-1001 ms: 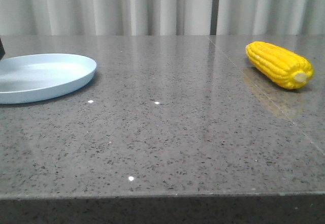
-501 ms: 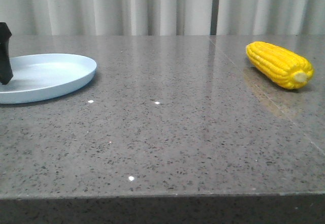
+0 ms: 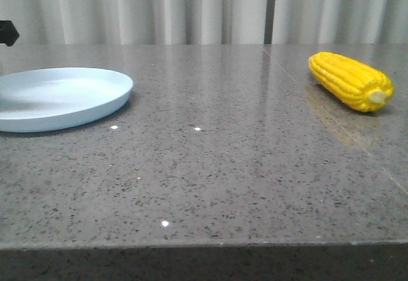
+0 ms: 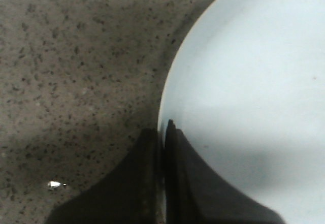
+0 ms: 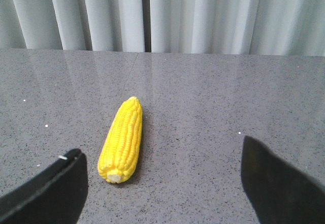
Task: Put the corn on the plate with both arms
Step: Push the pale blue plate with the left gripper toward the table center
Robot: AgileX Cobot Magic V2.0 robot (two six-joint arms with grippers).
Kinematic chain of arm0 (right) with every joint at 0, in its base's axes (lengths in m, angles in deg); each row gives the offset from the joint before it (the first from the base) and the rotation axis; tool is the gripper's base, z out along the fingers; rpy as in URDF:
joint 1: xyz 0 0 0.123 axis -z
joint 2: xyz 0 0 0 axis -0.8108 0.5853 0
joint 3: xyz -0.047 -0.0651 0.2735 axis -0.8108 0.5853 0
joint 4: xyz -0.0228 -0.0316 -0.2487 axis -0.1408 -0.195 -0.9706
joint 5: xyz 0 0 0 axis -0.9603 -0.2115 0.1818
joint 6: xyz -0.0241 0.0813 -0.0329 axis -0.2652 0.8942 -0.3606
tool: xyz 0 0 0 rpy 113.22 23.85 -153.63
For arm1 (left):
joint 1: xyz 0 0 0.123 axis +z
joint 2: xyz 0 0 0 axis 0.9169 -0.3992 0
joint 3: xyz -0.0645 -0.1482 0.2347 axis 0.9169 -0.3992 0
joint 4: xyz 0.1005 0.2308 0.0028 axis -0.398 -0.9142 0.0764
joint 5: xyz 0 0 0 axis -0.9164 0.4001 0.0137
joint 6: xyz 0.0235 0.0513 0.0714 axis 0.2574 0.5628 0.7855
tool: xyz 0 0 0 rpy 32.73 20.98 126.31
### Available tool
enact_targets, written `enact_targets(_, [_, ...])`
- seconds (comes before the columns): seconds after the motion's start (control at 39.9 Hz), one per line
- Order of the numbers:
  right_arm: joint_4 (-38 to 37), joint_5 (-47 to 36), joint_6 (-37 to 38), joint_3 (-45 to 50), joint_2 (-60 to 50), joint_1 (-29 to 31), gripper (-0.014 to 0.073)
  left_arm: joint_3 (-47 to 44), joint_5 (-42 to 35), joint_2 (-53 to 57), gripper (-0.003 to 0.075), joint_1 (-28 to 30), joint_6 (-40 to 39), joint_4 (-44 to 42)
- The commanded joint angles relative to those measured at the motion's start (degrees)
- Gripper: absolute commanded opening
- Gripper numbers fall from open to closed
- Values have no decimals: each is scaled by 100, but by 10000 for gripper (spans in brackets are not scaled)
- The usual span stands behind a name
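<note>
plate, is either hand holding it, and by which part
The left hand is shut on the plate, pinching its rim. The right hand is open and holds nothing.

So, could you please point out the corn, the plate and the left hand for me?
corn [image 3: 349, 80], front view, middle of the cob.
plate [image 3: 95, 106], front view, near rim.
left hand [image 4: 163, 183], left wrist view, where the closed fingers clamp the plate's rim.

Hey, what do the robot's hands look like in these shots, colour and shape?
Both look plain matte black with no visible markings or cables. The left hand shows two flat, wedge-like fingers tapering to thin tips. The right hand shows two broad, dark finger pads with rounded edges. Little else of the arms shows.
</note>
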Motion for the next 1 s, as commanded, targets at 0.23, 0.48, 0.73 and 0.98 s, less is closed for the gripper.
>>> enact_targets(0.23, [29,-474,-56,-218,87,39,635,723,-166,791,-20,-164,210,1512])
enact_targets(0.48, [29,-474,-56,-218,87,39,635,826,-369,476,-20,-1076,194,1648])
enact_targets(0.73, [29,-474,-56,-218,87,39,635,826,-426,-75,-18,-1287,156,1679])
enact_targets(0.98, [29,-474,-56,-218,87,39,635,826,-119,-237,162,-1287,202,1681])
